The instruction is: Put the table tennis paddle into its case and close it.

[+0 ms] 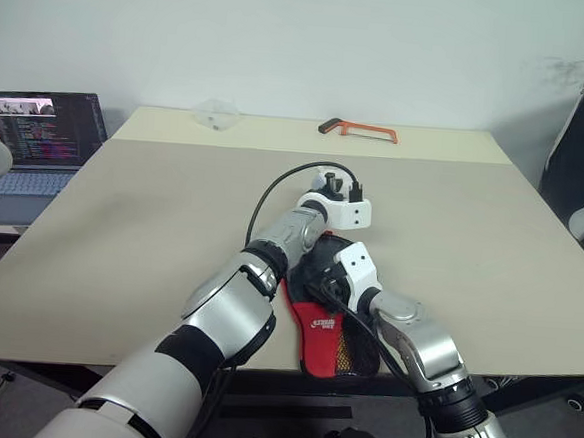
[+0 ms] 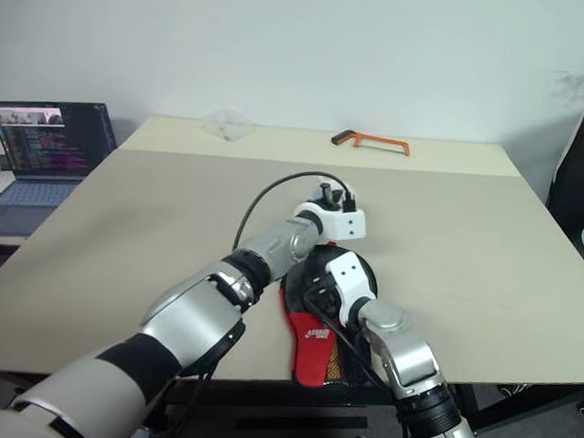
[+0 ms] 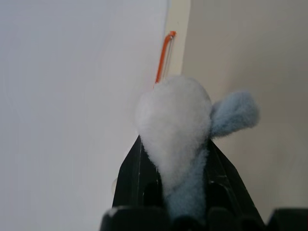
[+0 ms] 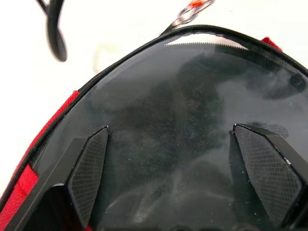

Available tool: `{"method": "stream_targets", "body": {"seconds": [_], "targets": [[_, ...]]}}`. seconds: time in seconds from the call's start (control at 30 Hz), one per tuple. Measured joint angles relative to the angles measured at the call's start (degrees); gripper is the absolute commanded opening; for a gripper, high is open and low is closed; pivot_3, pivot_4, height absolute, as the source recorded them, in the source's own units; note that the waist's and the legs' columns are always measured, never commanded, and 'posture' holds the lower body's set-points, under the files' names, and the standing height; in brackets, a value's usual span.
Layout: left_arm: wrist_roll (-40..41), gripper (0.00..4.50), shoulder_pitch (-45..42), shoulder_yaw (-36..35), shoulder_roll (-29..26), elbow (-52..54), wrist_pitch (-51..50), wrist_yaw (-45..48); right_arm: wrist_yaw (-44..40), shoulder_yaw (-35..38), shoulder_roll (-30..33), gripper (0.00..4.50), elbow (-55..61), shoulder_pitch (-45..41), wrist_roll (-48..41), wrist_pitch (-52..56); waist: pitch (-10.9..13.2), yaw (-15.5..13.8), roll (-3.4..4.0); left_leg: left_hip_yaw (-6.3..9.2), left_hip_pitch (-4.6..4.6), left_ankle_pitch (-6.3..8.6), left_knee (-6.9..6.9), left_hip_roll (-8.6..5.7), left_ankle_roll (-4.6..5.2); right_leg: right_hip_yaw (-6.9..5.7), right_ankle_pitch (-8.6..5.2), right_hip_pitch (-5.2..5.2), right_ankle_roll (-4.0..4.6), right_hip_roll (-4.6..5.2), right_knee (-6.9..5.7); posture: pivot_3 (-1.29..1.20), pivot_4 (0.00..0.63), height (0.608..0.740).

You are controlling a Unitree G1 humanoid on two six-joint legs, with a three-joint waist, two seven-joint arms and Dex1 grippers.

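The left end effector (image 3: 175, 192) is pinched on a small fluffy tuft (image 3: 178, 125), white and pale blue, which sticks out between its two black fingers (image 3: 137, 178). It hangs above the middle of the desk (image 1: 121, 227), just beyond the case. The right end effector (image 4: 173, 178) is spread wide, one textured pad (image 4: 89, 168) on either side, and hovers just over a glossy black round face (image 4: 183, 110) rimmed by the case's black and red edge; I cannot tell whether that face is the paddle's rubber or the case's own panel. The case (image 1: 329, 332) lies at the near edge of the desk, at six o'clock from the centre, its red panel and white logo facing up, partly under both arms. An orange-framed hacksaw (image 1: 359, 132) lies at the far edge at twelve o'clock, well apart from the case. A clear crumpled object (image 1: 216, 116) sits at eleven o'clock. A laptop (image 1: 42, 141), its screen lit, stands off the desk at nine o'clock.
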State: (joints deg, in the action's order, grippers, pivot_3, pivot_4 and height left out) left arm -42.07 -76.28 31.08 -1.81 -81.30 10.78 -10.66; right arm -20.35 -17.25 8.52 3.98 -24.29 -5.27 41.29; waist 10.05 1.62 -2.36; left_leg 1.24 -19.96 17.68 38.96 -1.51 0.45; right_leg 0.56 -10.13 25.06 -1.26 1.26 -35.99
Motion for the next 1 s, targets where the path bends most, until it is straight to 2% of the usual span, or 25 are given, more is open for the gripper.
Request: {"method": "stream_targets", "body": {"seconds": [0.53, 1.0], "targets": [[-9.75, 0.42, -0.22, 9.17, 1.68, -0.57, 4.61, -7.34, 0.72, 0.18, -0.61, 4.50, 2.49, 1.07, 0.05, 2.97, 0.00, -0.04, 0.00, 0.01, -0.03, 0.00, 0.00, -0.01, 0.00, -0.04, -0.01, 0.00, -0.02, 0.00, 0.01, 0.00, 0.150, 0.740], [-11.14, 0.42, -0.68, 10.49, 3.35, -0.79, 7.24, -8.29, 1.65, 0.35, -1.35, 4.50, 1.83, 0.38, 0.05, 2.99, 0.00, -0.04, 0.00, 0.01, -0.02, 0.00, 0.00, -0.01, 0.00, -0.06, -0.02, -0.01, -0.03, 0.00, 0.01, 0.00, 0.150, 0.740]]}}
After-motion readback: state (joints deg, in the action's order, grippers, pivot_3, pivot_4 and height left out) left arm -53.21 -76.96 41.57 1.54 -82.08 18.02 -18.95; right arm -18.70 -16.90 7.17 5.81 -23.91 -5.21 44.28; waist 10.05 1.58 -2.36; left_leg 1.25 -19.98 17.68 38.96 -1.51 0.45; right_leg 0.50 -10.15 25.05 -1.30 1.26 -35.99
